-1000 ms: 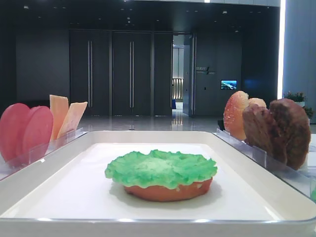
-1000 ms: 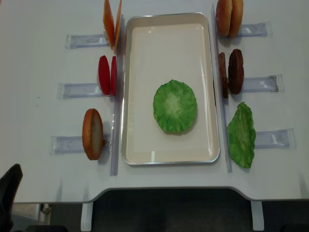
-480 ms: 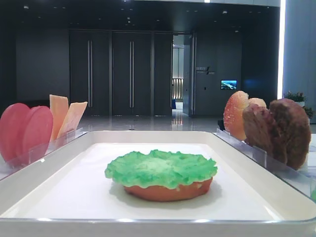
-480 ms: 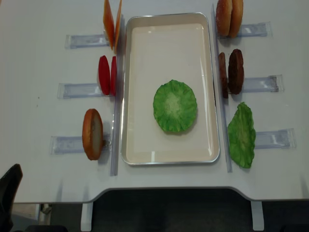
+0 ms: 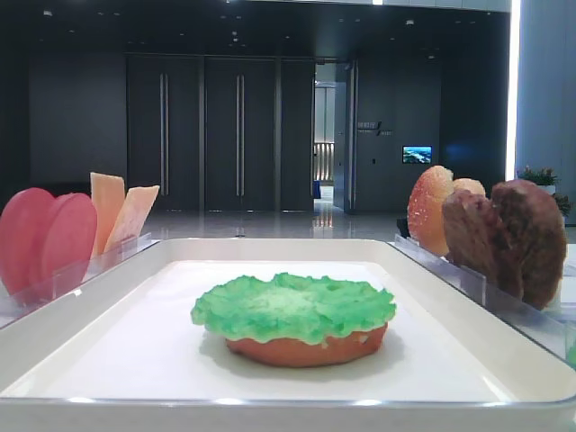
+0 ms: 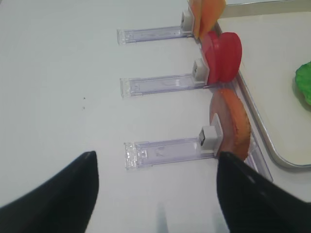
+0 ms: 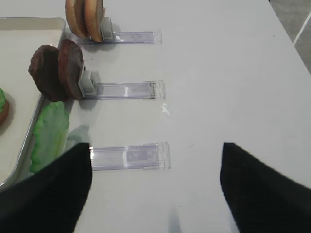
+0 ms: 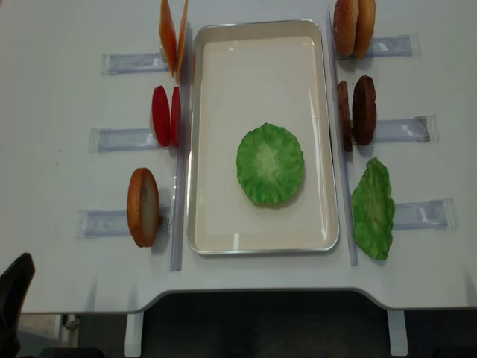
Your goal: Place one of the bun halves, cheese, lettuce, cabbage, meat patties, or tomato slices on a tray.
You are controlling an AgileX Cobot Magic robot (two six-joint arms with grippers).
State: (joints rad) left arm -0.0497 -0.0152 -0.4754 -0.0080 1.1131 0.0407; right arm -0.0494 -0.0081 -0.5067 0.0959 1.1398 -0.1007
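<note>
Remaining unmoved, lettuce (image 8: pixel 270 164) atop bun half (image 5: pixel 306 348) on tray (image 8: pixel 257 243).

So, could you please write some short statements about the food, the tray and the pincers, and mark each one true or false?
1. A lettuce leaf lies on a bun half inside the tray. True.
2. Two meat patties stand beside the tray's right edge in the overhead view. True.
3. The tomato slices lie flat in the tray. False: they stand on edge outside the tray, at its left side.
4. The right pincer is shut on a patty. False: its jaws are wide apart and hold nothing.
5. A second lettuce leaf rests outside the tray, on the right. True.
6. The cheese is on the lettuce. False: it stands outside, near the tray's far left corner.
</note>
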